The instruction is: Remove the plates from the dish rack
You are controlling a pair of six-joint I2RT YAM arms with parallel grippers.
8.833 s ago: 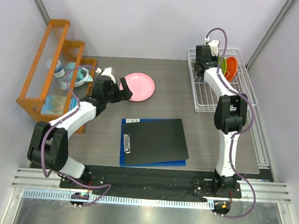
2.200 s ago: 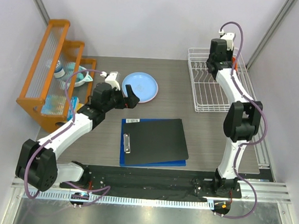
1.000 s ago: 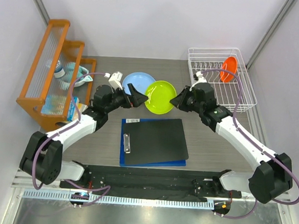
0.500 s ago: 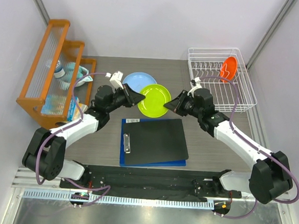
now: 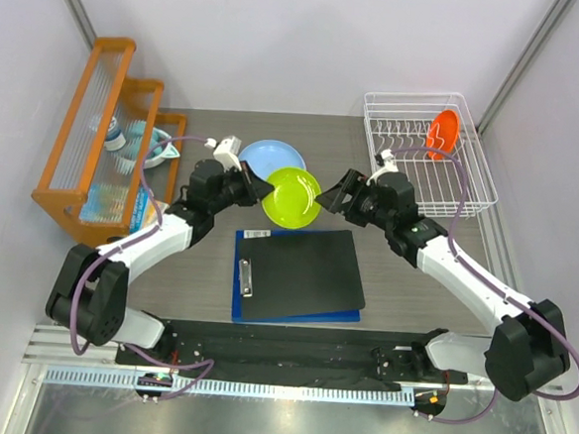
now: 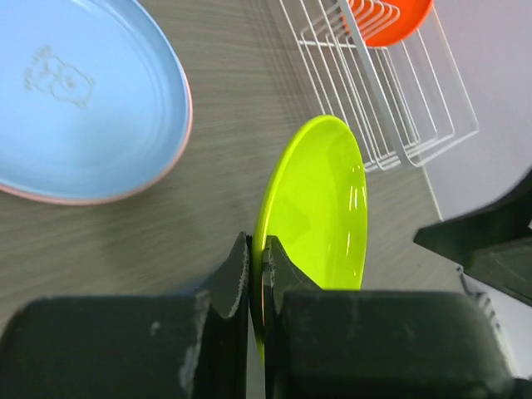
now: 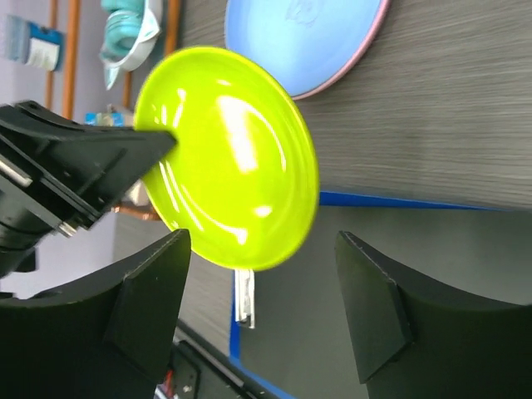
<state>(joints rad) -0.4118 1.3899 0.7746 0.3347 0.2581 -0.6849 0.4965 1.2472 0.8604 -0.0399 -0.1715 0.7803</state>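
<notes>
My left gripper [image 5: 263, 189] is shut on the rim of the lime green plate [image 5: 292, 197], holding it tilted above the table; its jaws pinch the plate edge [image 6: 268, 241]. My right gripper [image 5: 337, 193] is open just right of the plate, its fingers [image 7: 150, 299] apart from the green plate [image 7: 224, 158]. A light blue plate [image 5: 270, 157] lies flat on a pink one, whose rim [image 7: 368, 46] shows. An orange plate [image 5: 441, 131] stands upright in the white wire dish rack [image 5: 450, 193] at the back right.
A black clipboard [image 5: 300, 272] on a blue board lies in the table's middle, below the green plate. An orange stepped shelf rack [image 5: 97, 124] stands at the back left with teal cups in a white bowl on it. Grey walls close both sides.
The right gripper opened and let go of the green plate. The left gripper shut on its opposite rim, and the plate shifted slightly left.
</notes>
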